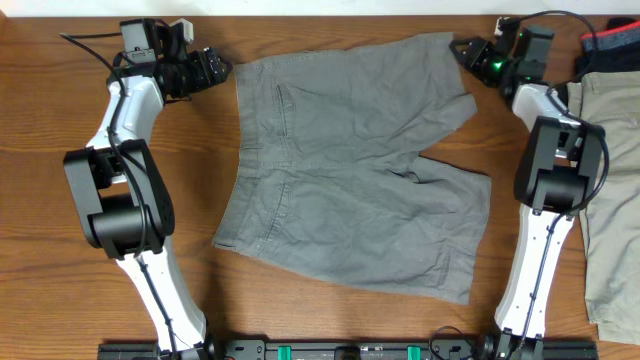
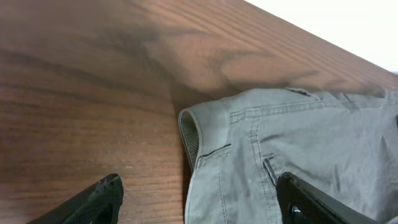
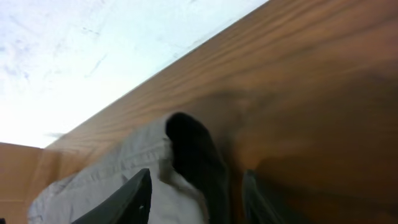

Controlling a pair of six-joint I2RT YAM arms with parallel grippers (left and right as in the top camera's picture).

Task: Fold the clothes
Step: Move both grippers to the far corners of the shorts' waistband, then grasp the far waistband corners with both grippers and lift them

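Along the near edge of the tabletop (image 1: 60, 250), the grey shorts (image 1: 350, 170) end in a waistband corner and a leg hem that lie flat and untouched. The garment is spread open between the two arms, with its waistband toward the left arm and its legs toward the right. It looks like a light woven cloth, soft and limp. It would likely sag wherever it is not held and drag on the wood instead of sliding, so a fold needs two corners lifted together. The stitched waistband and the hems are the thickest parts and seem the surest places to pinch. A khaki garment (image 1: 612, 200) lies beside the right arm, well apart from the shorts. Farther back, the left hand (image 1: 226, 70) is spread wide. Its fingers (image 2: 102, 196) hover just beside the far waistband corner (image 2: 199, 127) and do not grip it. At the far leg hem, the right hand (image 1: 459, 47) has a raised fold of cloth between its fingers (image 3: 134, 199), but I cannot tell whether it is pinching. Dark clothes (image 1: 610, 42) sit at the far right.
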